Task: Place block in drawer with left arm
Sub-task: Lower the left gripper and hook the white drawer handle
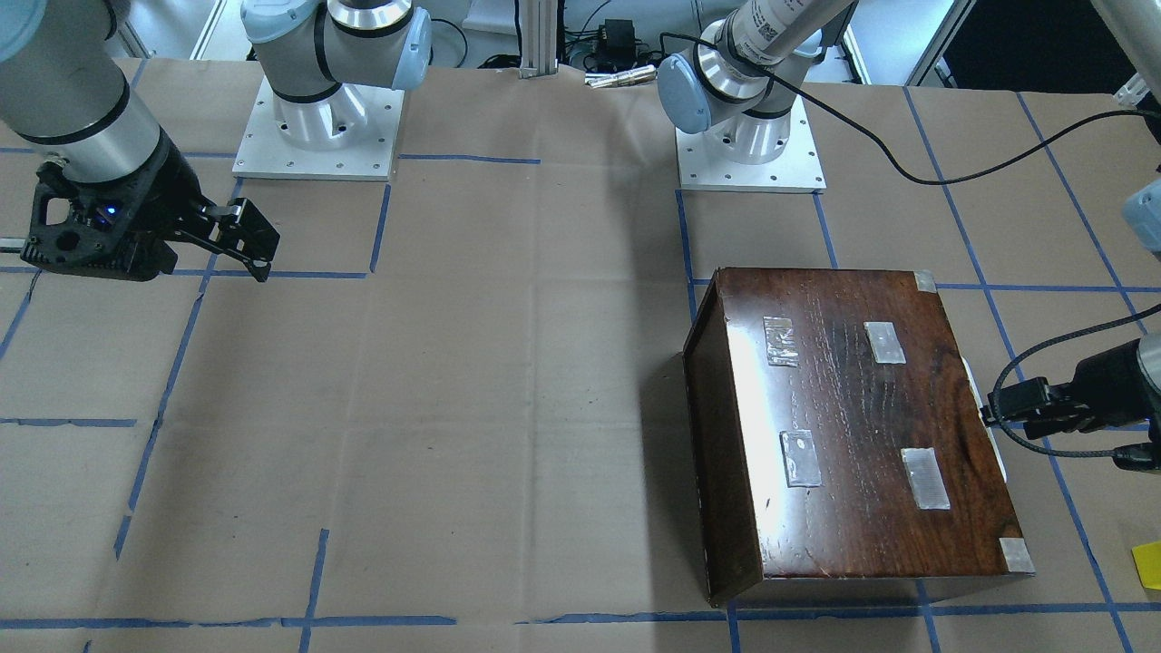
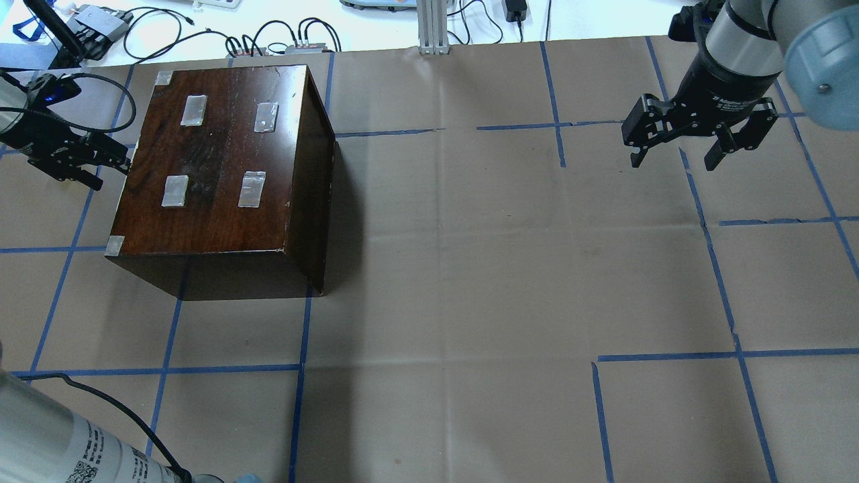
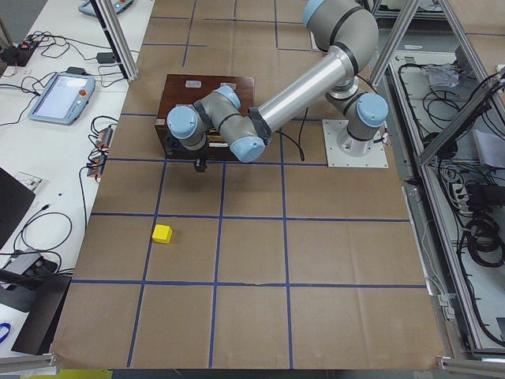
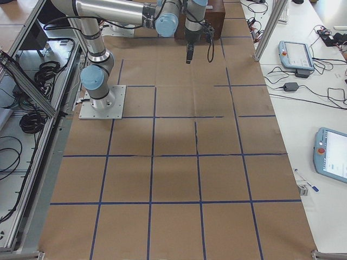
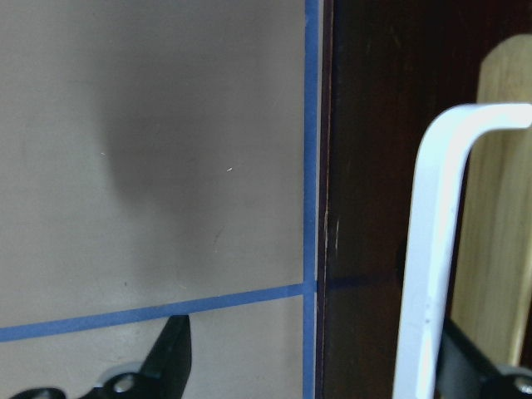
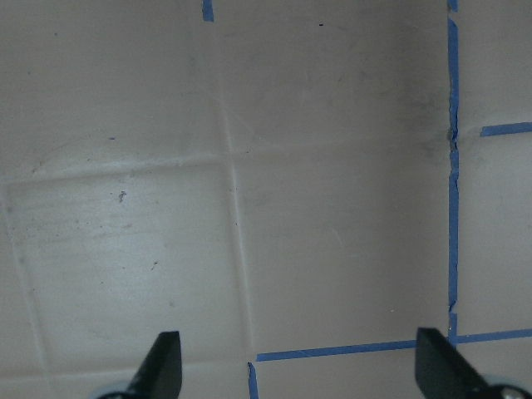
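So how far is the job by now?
Nothing is done yet: the drawer looks shut. In hand: the open left gripper is at its white handle. Left: open it, fetch the yellow block from the table, drop it in.

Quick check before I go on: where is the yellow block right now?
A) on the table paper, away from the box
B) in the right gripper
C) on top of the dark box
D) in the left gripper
A: the block lies alone on the brown paper, apart from the box, while the left gripper is at the box's side, open, with no block in it.
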{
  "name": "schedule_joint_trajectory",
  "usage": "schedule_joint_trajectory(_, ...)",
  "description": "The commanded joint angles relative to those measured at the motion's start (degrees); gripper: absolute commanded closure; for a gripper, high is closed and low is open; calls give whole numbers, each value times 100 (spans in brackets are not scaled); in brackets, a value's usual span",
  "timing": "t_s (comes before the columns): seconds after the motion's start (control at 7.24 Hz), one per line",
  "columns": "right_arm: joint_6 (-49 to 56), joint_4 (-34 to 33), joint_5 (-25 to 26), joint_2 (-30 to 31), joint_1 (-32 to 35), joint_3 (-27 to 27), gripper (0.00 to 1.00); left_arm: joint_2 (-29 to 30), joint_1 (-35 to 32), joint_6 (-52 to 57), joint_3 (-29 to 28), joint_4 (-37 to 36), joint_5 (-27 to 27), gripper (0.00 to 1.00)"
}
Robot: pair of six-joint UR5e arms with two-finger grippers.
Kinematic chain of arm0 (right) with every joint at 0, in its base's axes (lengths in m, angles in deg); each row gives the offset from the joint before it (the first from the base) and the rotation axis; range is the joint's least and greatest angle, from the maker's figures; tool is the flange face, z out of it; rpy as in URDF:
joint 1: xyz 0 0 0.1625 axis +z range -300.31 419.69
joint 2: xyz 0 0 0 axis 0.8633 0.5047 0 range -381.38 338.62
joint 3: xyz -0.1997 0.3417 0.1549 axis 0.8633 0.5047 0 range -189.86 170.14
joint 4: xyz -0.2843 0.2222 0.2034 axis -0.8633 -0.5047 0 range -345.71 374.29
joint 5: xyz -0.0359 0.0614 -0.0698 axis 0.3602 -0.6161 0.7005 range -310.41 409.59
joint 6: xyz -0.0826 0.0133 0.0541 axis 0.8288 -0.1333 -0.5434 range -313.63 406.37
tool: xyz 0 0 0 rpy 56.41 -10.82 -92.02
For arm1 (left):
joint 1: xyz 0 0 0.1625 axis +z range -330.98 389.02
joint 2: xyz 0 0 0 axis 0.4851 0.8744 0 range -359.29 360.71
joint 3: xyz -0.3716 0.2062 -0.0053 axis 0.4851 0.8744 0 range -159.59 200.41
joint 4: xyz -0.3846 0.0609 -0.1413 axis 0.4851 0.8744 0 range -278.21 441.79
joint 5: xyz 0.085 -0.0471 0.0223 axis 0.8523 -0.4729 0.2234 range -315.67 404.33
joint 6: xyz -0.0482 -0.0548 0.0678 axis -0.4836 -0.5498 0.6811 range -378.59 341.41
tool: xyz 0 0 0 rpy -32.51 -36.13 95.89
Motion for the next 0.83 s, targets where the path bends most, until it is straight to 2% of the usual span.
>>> schedule_joint_trajectory(0.0, 2, -1, 0, 0, 0, -3, 0, -8, 9, -1, 14, -117, 23, 2)
schedule_joint_trajectory(0.69, 2, 8, 0, 0, 0, 6, 0, -34, 71, 25, 5, -345, 171, 2)
